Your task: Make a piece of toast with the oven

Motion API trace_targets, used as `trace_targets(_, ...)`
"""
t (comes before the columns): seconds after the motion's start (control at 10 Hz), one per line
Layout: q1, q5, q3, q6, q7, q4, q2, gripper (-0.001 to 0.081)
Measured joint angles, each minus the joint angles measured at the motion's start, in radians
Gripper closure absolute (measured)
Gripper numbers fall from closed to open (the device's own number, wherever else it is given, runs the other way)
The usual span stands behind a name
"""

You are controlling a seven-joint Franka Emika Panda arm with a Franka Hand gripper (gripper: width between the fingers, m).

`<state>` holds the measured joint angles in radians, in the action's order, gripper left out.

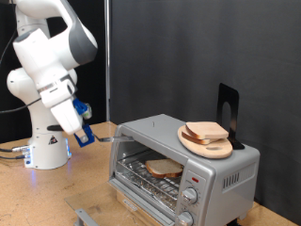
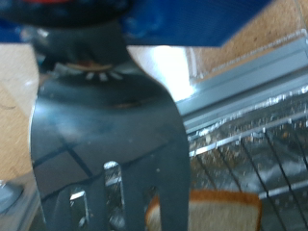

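Note:
The oven [image 1: 183, 162] is a silver-grey box at the exterior view's lower right, with its glass door [image 1: 146, 193] folded down. A slice of toast [image 1: 165, 169] lies on the wire rack inside. My gripper [image 1: 86, 131], with blue fingers, is just off the oven's left side and is shut on a metal spatula [image 1: 111, 137] whose blade points at the opening. In the wrist view the slotted spatula [image 2: 106, 144] fills the middle, held under my gripper [image 2: 89, 34], with the toast [image 2: 223, 210] and the wire rack [image 2: 255, 154] beyond it.
A round wooden plate [image 1: 193, 140] with more bread slices [image 1: 206, 132] sits on the oven's top, next to a black stand [image 1: 229, 108]. Two knobs [image 1: 191, 198] are on the oven's front right. The grey handle of the oven's open door is over the wooden table [image 1: 38, 193].

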<state>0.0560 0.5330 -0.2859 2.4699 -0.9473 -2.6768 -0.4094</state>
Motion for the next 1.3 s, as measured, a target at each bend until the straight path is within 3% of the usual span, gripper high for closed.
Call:
trace_targets(0.3,0.002,0.009,0.002,-0.006,0.009,-0.006,-0.015,0.0381)
trace_targets(0.4,0.012,0.055,0.001,-0.005,0.008,-0.004,-0.018,0.0381)
trace_targets(0.7,0.09,0.221,0.017,-0.019,0.023,0.012,-0.051,0.0381)
trace_targets(0.9,0.121,0.253,0.064,-0.019,0.092,0.021,-0.072,0.0381)
trace_targets(1.1,0.124,0.252,0.127,-0.008,0.184,0.028,-0.082,0.0381)
trace_targets(1.3,0.125,0.259,0.121,-0.008,0.169,0.024,-0.082,0.0381)
